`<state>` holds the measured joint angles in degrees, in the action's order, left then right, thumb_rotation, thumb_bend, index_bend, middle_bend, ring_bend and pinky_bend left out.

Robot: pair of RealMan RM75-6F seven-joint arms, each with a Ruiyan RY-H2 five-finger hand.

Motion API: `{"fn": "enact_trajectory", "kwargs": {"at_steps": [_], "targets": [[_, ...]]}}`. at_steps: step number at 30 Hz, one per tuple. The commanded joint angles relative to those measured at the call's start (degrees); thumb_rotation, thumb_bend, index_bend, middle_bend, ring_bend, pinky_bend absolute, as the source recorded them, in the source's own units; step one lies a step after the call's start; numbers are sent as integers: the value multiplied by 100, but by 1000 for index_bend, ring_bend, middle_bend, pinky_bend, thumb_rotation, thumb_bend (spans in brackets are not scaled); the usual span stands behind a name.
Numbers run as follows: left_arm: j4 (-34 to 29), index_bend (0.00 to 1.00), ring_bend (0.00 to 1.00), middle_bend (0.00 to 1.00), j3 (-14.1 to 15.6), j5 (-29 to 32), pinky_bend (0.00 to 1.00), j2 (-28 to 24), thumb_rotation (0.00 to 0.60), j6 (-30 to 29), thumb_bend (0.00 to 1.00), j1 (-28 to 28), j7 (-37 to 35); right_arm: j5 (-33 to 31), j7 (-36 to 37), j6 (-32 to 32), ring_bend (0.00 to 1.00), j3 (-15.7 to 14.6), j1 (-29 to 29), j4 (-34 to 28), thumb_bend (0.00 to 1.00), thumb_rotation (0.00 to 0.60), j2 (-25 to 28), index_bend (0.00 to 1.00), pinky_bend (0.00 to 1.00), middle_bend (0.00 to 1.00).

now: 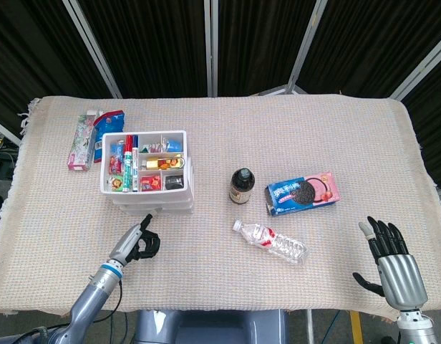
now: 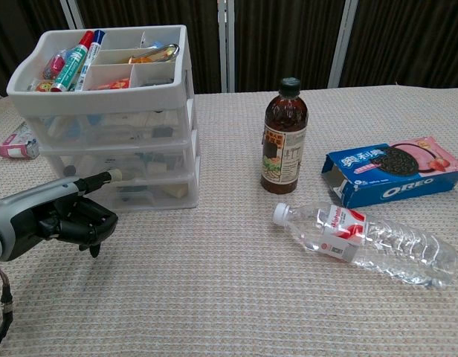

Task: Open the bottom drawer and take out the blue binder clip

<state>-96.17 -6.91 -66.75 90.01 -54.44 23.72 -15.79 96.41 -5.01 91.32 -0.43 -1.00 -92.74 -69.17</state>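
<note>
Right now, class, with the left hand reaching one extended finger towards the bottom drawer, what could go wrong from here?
1. The left hand has one finger out and the rest curled; a poke may shove the drawer unit back instead of opening the bottom drawer.
2. The unit's open top tray holds loose markers and clips; a tug could tip it and spill them.
3. The right hand rests far off, so nothing steadies the unit.

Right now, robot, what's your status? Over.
Left hand curled, one finger out at bottom drawer. Drawer closed. Right hand open, idle. Nothing in the way.
</note>
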Motion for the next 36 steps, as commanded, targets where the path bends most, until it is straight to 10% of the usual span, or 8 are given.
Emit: {"fn": "enact_trajectory", "kwargs": {"at_steps": [1,36], "targets": [[52,0,743,757,-40,77,563,45,600,28,641,33,27,-1,-2,-4,0,2,-1,2,0,600,-3,0,0,0],[507,0,744,757,-191,-579,563,217,600,371,656,28,-1916,5,-93,-43,0,-10,-1,1,0,600,-35,0,0,0]]}}
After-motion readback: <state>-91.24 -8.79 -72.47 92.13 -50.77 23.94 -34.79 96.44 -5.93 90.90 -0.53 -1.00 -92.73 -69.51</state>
